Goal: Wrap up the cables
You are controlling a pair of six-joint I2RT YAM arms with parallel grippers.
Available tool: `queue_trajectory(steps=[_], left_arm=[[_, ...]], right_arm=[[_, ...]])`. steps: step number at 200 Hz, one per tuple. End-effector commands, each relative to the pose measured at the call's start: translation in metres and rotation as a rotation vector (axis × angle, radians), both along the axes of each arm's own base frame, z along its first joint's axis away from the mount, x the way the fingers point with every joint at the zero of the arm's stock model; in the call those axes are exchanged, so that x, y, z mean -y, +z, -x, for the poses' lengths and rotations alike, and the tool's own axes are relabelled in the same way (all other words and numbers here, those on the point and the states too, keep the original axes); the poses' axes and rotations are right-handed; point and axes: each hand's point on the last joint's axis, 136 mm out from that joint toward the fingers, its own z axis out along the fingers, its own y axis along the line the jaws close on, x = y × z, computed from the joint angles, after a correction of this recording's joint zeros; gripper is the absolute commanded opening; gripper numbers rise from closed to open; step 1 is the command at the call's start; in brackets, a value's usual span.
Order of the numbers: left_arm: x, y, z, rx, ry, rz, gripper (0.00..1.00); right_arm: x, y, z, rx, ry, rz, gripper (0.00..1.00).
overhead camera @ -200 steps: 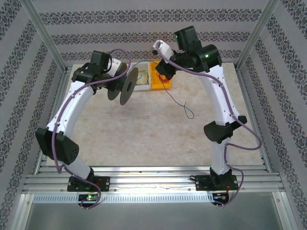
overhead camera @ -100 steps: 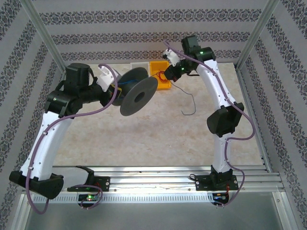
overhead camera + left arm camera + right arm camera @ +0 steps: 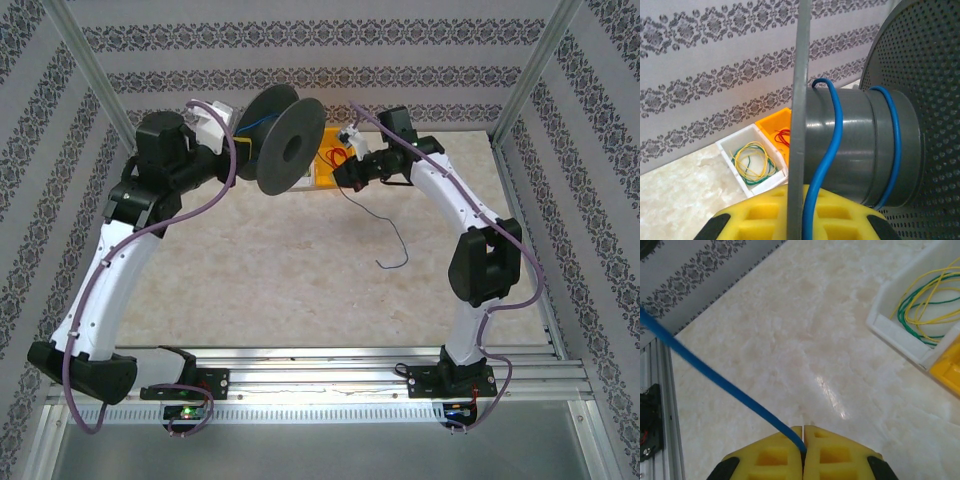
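Pads of the right tool are pressing together, pinching the dark-blue cable. The left tool is clamping the black spool by its flange edge, with cable turns wrapping the grey hub. The cable's loose tail is trailing over the middle of the tabletop. A white bin and an orange bin of wires are sitting at the far edge.
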Motion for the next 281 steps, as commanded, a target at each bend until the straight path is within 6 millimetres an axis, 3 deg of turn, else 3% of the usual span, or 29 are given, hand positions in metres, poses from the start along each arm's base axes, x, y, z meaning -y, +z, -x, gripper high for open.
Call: queue_trajectory(steps=[1, 43, 85, 151, 181, 246, 281], left_arm=[[-0.019, 0.118, 0.005, 0.340, 0.104, 0.189, 0.00], [-0.026, 0.120, 0.002, 0.339, 0.150, 0.190, 0.00], [-0.034, 0.122, 0.001, 0.337, 0.196, 0.180, 0.00], [-0.066, 0.137, 0.007, 0.374, 0.345, 0.174, 0.00], [-0.077, 0.140, 0.008, 0.381, 0.401, 0.182, 0.00], [-0.091, 0.128, -0.004, 0.345, 0.496, 0.187, 0.00], [-0.105, 0.110, -0.024, 0.280, 0.608, 0.156, 0.00]], right_arm=[[0.002, -0.033, -0.002, -0.087, -0.032, -0.027, 0.10], [-0.004, -0.063, 0.000, -0.156, -0.041, -0.073, 0.27], [-0.005, -0.082, 0.003, -0.190, -0.058, -0.093, 0.24], [-0.001, -0.100, 0.012, -0.235, -0.090, -0.105, 0.20], [0.000, -0.100, 0.016, -0.235, -0.105, -0.113, 0.00], [0.007, -0.084, 0.035, -0.216, -0.100, -0.089, 0.00], [0.002, -0.085, 0.074, -0.244, -0.032, 0.023, 0.00]])
